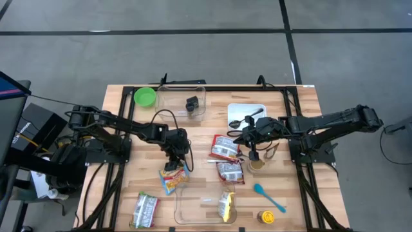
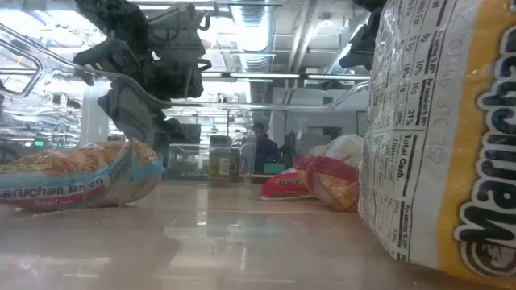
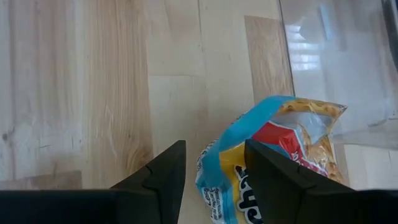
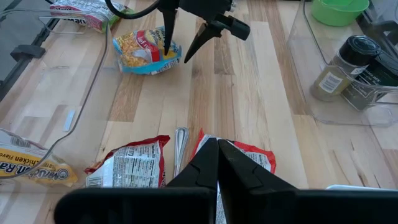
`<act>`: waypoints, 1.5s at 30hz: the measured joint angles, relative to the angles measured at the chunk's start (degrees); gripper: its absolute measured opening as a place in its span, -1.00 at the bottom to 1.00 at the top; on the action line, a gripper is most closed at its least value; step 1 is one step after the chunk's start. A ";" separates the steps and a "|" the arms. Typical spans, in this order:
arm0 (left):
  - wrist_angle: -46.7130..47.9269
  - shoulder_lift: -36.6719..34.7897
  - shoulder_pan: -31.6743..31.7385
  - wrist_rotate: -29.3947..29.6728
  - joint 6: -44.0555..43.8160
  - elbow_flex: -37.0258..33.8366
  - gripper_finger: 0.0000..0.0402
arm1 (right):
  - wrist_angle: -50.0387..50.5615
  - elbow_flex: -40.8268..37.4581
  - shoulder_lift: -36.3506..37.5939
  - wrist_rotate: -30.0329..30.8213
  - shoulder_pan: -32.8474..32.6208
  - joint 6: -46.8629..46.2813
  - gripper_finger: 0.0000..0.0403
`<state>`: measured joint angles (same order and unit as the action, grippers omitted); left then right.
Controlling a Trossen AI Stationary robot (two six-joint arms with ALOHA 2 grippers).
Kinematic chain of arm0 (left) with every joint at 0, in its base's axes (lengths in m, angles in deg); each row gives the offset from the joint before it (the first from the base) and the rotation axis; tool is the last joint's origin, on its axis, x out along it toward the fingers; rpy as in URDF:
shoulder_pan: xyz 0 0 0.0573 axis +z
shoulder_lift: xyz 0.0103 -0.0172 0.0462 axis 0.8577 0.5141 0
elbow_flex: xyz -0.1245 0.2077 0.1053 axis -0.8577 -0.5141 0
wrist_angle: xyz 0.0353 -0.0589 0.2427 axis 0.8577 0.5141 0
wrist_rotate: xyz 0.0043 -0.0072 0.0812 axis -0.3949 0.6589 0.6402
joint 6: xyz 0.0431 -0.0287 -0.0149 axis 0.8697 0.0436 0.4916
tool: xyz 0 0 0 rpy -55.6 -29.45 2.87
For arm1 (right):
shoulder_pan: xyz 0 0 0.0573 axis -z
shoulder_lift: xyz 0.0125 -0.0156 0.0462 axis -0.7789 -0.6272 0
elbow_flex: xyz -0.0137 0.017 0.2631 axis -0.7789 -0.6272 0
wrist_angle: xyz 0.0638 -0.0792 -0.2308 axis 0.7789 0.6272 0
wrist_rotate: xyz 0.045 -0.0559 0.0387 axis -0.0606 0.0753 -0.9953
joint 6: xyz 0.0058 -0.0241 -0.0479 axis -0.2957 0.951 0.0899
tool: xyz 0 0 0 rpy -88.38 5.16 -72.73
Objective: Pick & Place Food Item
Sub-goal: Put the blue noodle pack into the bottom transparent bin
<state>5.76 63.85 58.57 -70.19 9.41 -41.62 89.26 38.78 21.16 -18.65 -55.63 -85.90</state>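
**Crinkly plastic packet under half-closed fingers**

Crinkly blue-and-yellow plastic is what the left end effector point(image 1: 172, 161) has beneath its fingers: the noodle packet point(image 1: 172, 180) lies on the wooden counter point(image 1: 116, 187), one end under the half-closed fingers, the rest spreading beyond the tips. If the grip is shallow, the slick wrapper could slide free on the lift, or the packet could swing and catch the wall of the clear tray point(image 1: 203, 205) just past it. That tray already holds another packet point(image 1: 226, 206), which narrows the room for a drop. The right end effector point(image 1: 253, 156) hangs with fingers pressed together above two red packets point(image 1: 224, 147) near a small jar point(image 1: 257, 165). A spoon point(image 1: 268, 196) lies farther off.
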 joint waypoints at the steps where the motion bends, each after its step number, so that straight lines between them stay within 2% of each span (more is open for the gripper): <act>1: 0.00 0.00 0.00 -0.01 0.00 0.00 -0.21 | 0.00 0.00 -0.01 0.00 0.00 -0.02 -1.00; 21: 2.23 0.00 0.00 0.58 0.00 0.00 -0.23 | 0.02 0.00 -0.01 0.00 0.00 -0.02 -1.00; 39: 2.23 0.00 0.00 0.69 0.00 0.00 -0.96 | 0.01 0.00 -0.02 0.00 0.00 -0.03 -1.00; 45: 2.15 0.00 0.00 0.69 0.01 0.00 -0.99 | 0.00 0.00 -0.01 -0.01 0.00 -0.02 -1.00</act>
<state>7.91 63.85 58.57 -69.50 9.42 -41.62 89.26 38.78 21.15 -18.66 -55.63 -85.92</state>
